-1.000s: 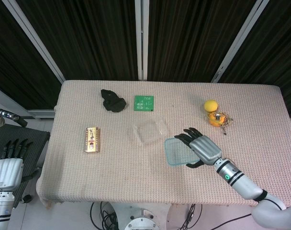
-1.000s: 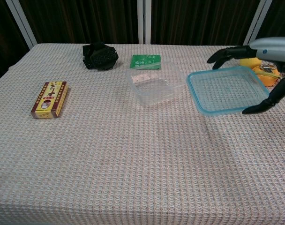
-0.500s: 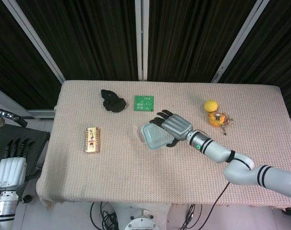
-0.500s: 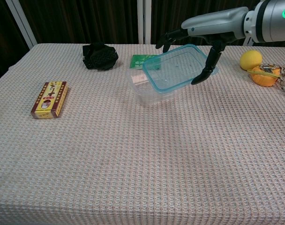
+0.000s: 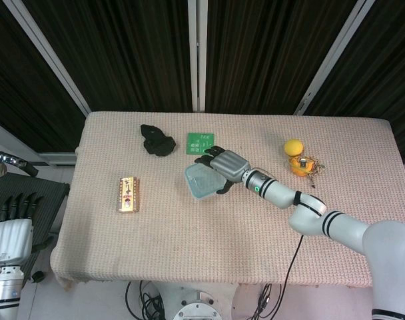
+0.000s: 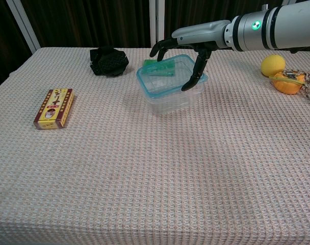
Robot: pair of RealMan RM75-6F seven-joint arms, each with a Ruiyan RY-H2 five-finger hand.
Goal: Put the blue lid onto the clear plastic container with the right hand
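The blue-rimmed lid [image 6: 162,78] [image 5: 201,180] lies over the top of the clear plastic container [image 6: 168,102], slightly tilted. My right hand [image 6: 188,48] [image 5: 224,164] is above them and holds the lid by its edges, fingers at the far side and thumb at the right edge. The container shows mostly beneath the lid in the chest view and is nearly hidden in the head view. My left hand [image 5: 10,230] hangs beside the table at the far left, fingers apart and holding nothing.
A yellow and red box [image 6: 54,107] lies at the left. A black object [image 6: 108,60] and a green card [image 6: 157,66] sit behind the container. A lemon [image 6: 273,65] and an orange item with keys [image 6: 291,80] are at the right.
My right hand has carried the lid from the table's right side leftward and lowered it onto the container. The left hand has barely moved.
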